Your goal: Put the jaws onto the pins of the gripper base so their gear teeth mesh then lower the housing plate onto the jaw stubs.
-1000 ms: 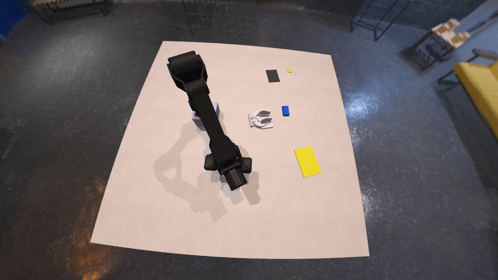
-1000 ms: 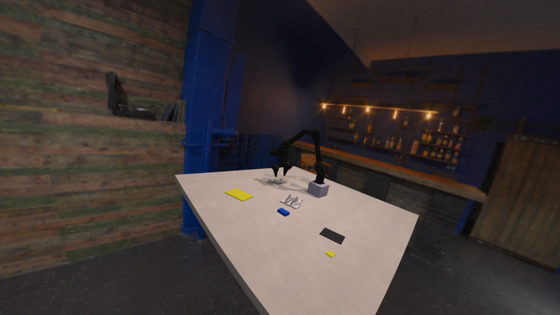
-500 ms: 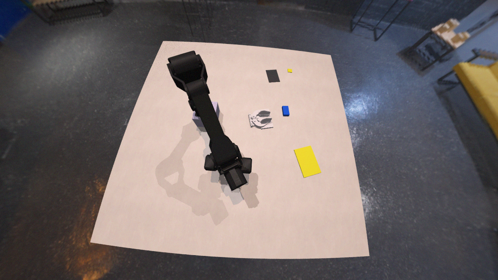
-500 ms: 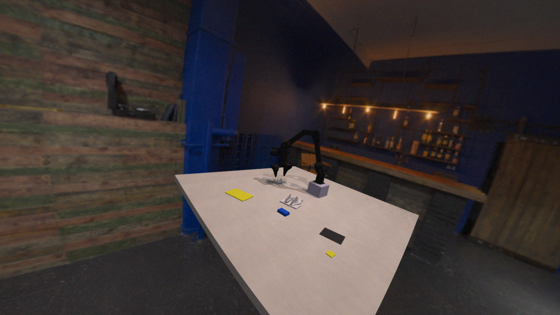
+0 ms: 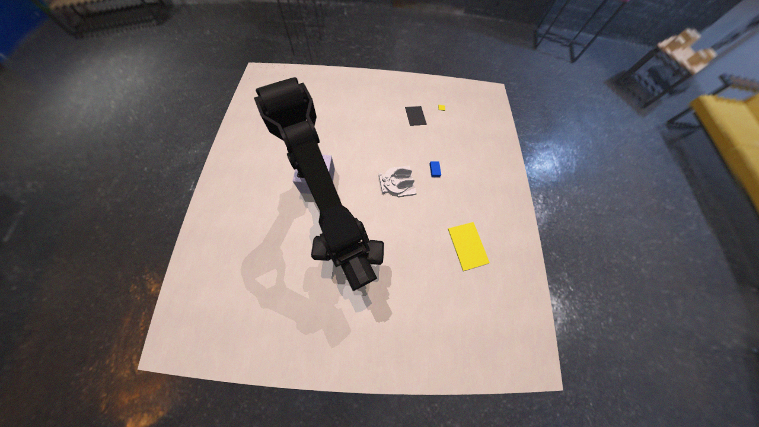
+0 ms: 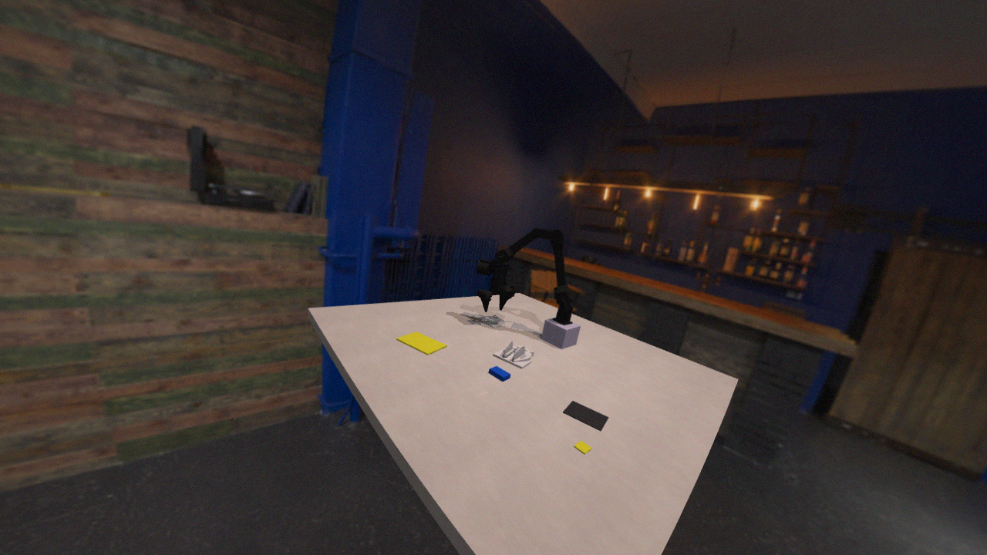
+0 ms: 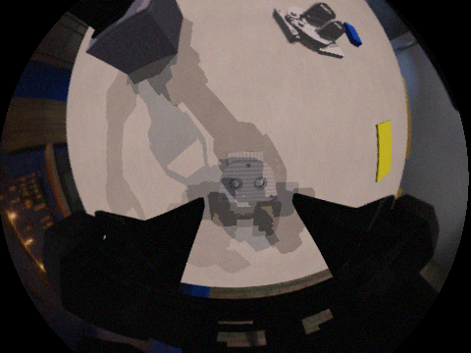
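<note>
The gripper base (image 5: 386, 187) (image 6: 504, 358) (image 7: 286, 28) lies flat on the table. Two jaws, one (image 5: 404, 172) (image 7: 319, 15) beside the other (image 5: 405, 182) (image 7: 332, 30), sit on it, side by side; whether their teeth mesh is too small to tell. The grey housing plate (image 7: 248, 172) lies apart on the table in the arm's shadow, two round holes visible in the wrist view; the arm hides it in the top view. My gripper (image 6: 493, 310) (image 7: 250, 200) is open and empty, pointing down above the housing plate, fingertips clear of the table.
The arm stands on a lilac block (image 5: 306, 185) (image 6: 560, 334) (image 7: 142, 44). A blue block (image 5: 435, 169) (image 6: 500, 374) (image 7: 352, 34) lies near the gripper base. A large yellow sheet (image 5: 468, 246) (image 6: 421, 343) (image 7: 384, 151), a dark sheet (image 5: 415, 115) (image 6: 585, 415) and a small yellow square (image 5: 441, 107) (image 6: 583, 448) lie farther off.
</note>
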